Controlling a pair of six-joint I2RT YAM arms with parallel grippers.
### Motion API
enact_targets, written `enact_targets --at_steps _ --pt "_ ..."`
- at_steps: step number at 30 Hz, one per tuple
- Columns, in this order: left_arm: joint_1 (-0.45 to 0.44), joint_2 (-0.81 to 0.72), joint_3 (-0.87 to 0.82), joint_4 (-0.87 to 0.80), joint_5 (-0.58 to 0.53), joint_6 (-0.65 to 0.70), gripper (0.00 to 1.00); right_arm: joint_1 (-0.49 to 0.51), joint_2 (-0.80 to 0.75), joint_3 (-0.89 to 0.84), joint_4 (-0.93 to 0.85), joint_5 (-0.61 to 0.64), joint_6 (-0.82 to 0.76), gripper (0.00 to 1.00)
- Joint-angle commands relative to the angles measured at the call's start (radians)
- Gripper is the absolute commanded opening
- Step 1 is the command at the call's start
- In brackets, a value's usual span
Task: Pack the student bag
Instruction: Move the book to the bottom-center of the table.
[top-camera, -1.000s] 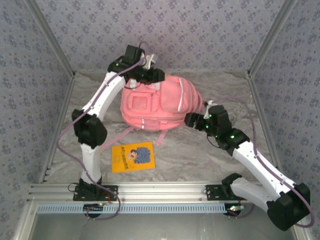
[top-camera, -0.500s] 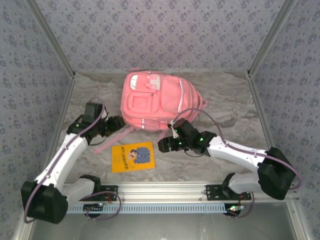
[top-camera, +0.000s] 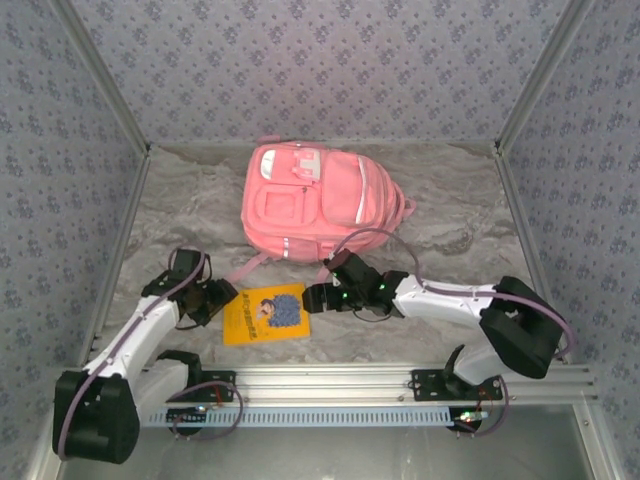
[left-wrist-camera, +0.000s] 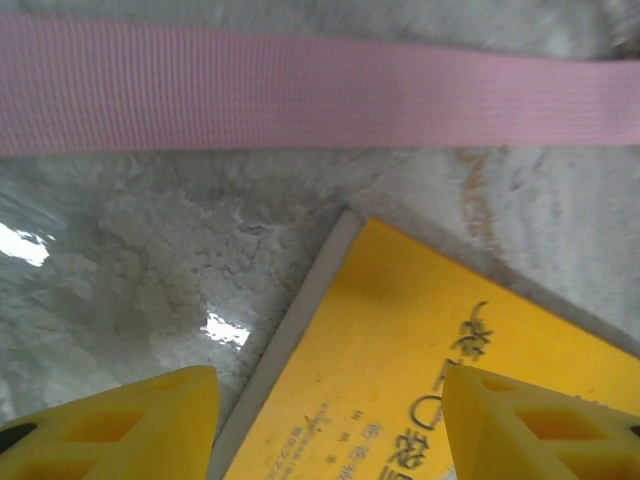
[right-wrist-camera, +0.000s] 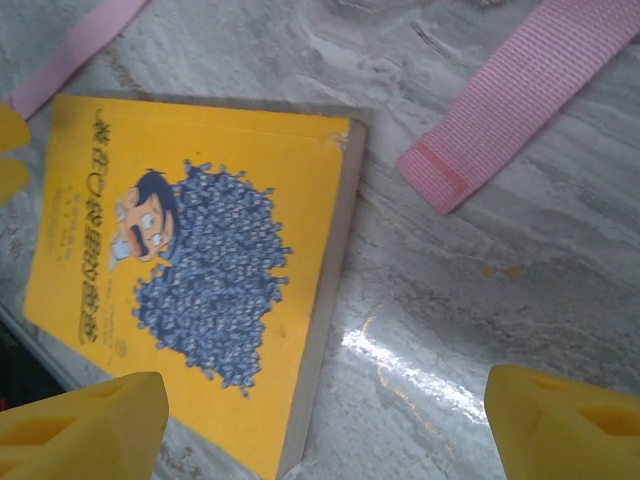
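Note:
The student bag (top-camera: 315, 200), a big pink backpack, lies flat at the back middle of the table, its pink straps trailing toward me. A yellow book (top-camera: 265, 313) with a blue cartoon cover lies in front of it. My left gripper (top-camera: 228, 298) sits low at the book's left edge. In the left wrist view the left gripper (left-wrist-camera: 330, 425) is open, with the book's corner (left-wrist-camera: 430, 370) below the gap and a strap (left-wrist-camera: 300, 90) beyond. My right gripper (top-camera: 312, 297) hovers at the book's right edge. In the right wrist view the right gripper (right-wrist-camera: 325, 430) is open over the book (right-wrist-camera: 190, 260) and bare table.
A loose strap end (right-wrist-camera: 510, 100) lies on the marbled table (top-camera: 450, 230) just past the book's right side. Patterned walls enclose the left, back and right. An aluminium rail (top-camera: 330, 380) runs along the near edge.
Both arms have swung down from the bag to the book, one on each side of it. The left gripper has opened wider.

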Motion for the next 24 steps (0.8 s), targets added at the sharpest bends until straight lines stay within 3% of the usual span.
enact_targets --at_steps 1,8,17,24 --pt "-0.001 0.009 -0.025 0.093 0.072 -0.019 0.59 0.003 0.040 -0.015 0.062 -0.013 0.058 0.85" --pt "-0.120 -0.050 -0.059 0.087 0.068 -0.043 0.58 -0.015 0.108 -0.019 0.129 -0.099 0.111 0.83" --pt "-0.281 -0.111 -0.101 0.123 0.132 -0.111 0.56 -0.093 0.154 -0.097 0.255 -0.235 0.196 0.73" --pt "-0.341 -0.124 -0.144 0.168 0.137 -0.146 0.55 -0.101 0.088 -0.110 0.125 -0.218 0.159 0.65"
